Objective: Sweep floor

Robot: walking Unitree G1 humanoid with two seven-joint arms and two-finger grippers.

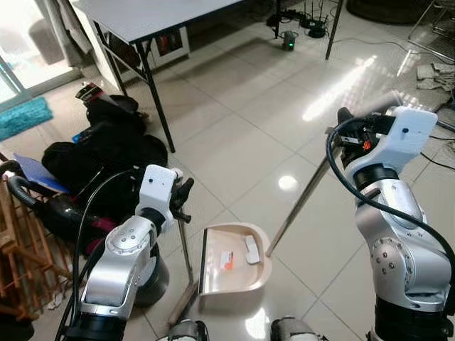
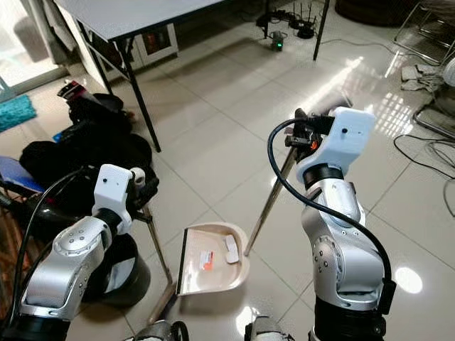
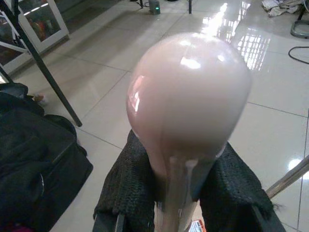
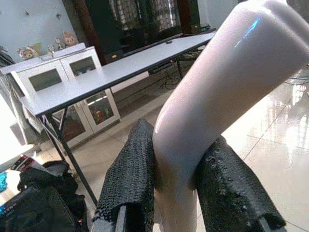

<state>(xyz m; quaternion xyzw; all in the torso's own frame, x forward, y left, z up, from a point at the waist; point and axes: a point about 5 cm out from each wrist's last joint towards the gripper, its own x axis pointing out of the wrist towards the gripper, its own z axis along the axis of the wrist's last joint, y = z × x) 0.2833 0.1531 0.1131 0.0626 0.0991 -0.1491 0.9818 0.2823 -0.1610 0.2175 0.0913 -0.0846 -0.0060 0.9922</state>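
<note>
- Dustpan (image 1: 234,266): pale pink, flat on the glossy tiles at six o'clock, holding white scraps and an orange one.
- Left gripper (image 3: 186,193): jaws pinching the broom handle (image 1: 186,249) below its rounded knob.
- Right gripper (image 4: 176,183): jaws clamped on the dustpan handle (image 1: 298,202), which slants to the pan's three o'clock edge.

The dustpan (image 1: 234,273) is pale beige-pink, with a white scrap (image 1: 252,249) and an orange-and-white scrap (image 1: 227,260) in it; the broom's handle knob (image 3: 188,96) is glossy pale pink; the dustpan handle (image 4: 217,92) is pale pinkish-white; the floor (image 1: 242,121) is glossy off-white tile with grey grout lines; the table (image 1: 153,14) is light grey on black legs; the bags (image 1: 106,145) are black; the mat (image 1: 21,117) is turquoise.
</note>
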